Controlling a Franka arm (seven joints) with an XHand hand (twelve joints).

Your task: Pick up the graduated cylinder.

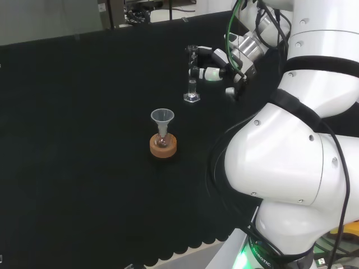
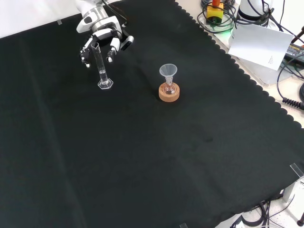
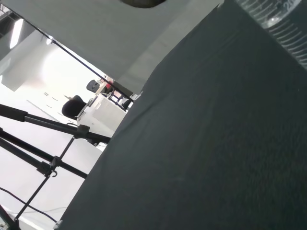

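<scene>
The graduated cylinder [image 1: 192,78] is a thin clear tube that stands upright on its hexagonal foot on the black cloth. In the front view the cylinder [image 2: 100,66] is at the upper left, foot down on the cloth. The black and white hand [image 1: 217,68] is at the tube's upper part. In the front view the hand [image 2: 102,35] has its fingers [image 2: 113,46] spread on either side of the tube's top, with a gap to the glass. The wrist view has a ribbed bit of the clear cylinder [image 3: 280,17] close by.
A clear funnel [image 1: 162,117] sits in a small flask on a cork ring [image 1: 163,146] in front of the cylinder; in the front view the cork ring [image 2: 169,94] lies to its right. The cloth's scalloped edge [image 2: 247,76], papers and cables are at the right.
</scene>
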